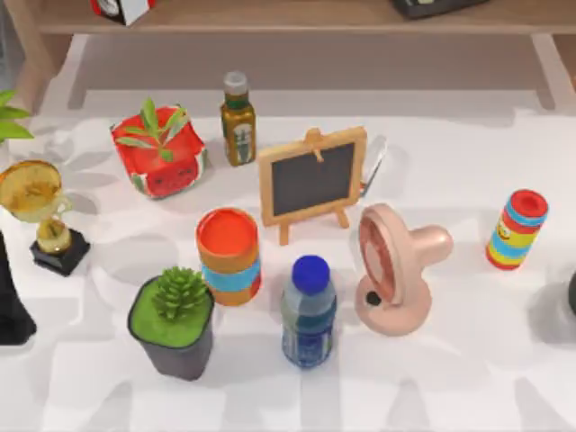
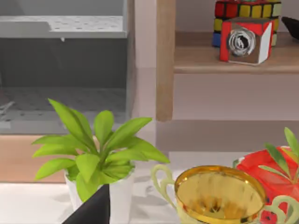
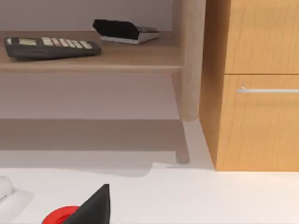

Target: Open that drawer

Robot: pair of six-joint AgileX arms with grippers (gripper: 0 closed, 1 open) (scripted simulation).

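1. A smooth blue-capped bottle (image 1: 309, 312) and a spiky succulent in a dark pot (image 1: 176, 321) are seen nearest on the white table (image 1: 450, 378).
2. The left arm (image 1: 11, 297) is parked at the left edge; the right gripper (image 3: 91, 207) is seen as a dark wedge, and its state cannot be told.
3. Farther back, the wood-grain drawer (image 3: 261, 121) with a slim metal handle (image 3: 267, 90) is seen closed, well beyond the right gripper, far right.

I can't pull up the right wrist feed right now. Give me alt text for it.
A light wooden cabinet with a closed drawer front and its slim silver bar handle stands at the table's far edge. Beside it, a wooden shelf holds a dark grey calculator and a black-and-silver stapler-like device. A black end effector tip pokes in over a red round lid.
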